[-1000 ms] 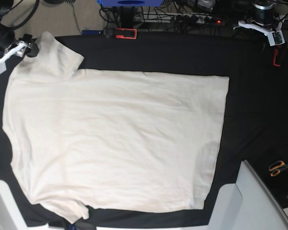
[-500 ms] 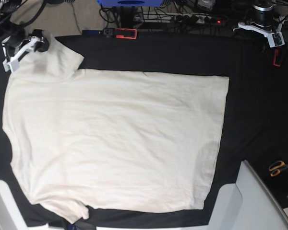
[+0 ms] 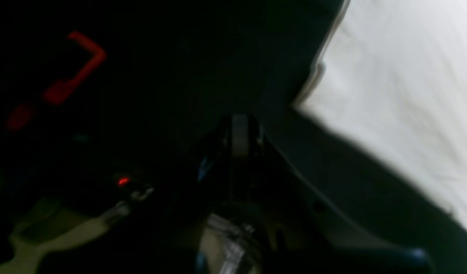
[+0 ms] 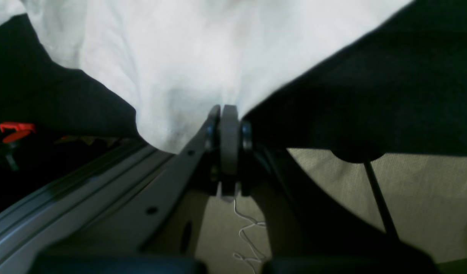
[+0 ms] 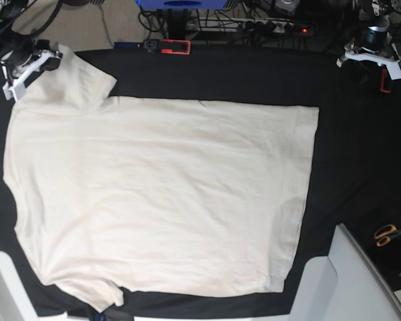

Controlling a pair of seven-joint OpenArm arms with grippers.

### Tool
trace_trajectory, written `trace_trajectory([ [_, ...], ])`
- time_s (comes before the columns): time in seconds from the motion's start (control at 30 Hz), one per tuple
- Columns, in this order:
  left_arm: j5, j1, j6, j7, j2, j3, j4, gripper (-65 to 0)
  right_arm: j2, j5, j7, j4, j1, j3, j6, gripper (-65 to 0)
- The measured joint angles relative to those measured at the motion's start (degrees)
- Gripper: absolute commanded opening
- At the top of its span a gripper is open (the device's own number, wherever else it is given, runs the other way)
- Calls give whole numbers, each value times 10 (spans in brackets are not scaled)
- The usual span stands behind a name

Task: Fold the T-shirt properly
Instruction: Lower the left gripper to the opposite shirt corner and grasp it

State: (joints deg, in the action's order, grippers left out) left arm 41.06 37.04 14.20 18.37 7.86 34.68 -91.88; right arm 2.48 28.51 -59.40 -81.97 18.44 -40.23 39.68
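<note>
Lying flat across the black table (image 5: 347,140), cream T-shirt (image 5: 160,194), hem toward the base view's right, sleeves toward its left. Pinching the far sleeve's edge at the table's corner, right gripper (image 4: 225,114), jaws pressed together on cloth. Hovering well apart from the garment, left gripper (image 3: 239,131), jaws pressed together, holding nothing

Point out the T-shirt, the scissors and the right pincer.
T-shirt (image 5: 167,194), base view, middle of the body.
Scissors (image 5: 387,234), base view, orange handles.
Right pincer (image 4: 226,114), right wrist view, shut fingertips at the sleeve edge.
</note>
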Motion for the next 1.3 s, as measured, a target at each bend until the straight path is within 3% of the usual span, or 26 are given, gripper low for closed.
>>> trace_trajectory([
  [0.1,2,-15,0,16,-10,7,-1,-433,-1,0,0,1,0,0,0,-645],
  [0.17,2,-18,0,22,-11,6,-1,-375,-1,0,0,1,0,0,0,-645],
  [0.73,2,-157,0,20,-17,2,165,-374,-1,0,2,1,2,0,0,-645],
  [1.03,1,-173,2,18,-20,-78,174,-374,-1,0,2,1,2,0,0,-645],
  [1.3,3,-201,7,3,-29,-77,208,-374,-1,0,2,1,2,1,0,-645],
])
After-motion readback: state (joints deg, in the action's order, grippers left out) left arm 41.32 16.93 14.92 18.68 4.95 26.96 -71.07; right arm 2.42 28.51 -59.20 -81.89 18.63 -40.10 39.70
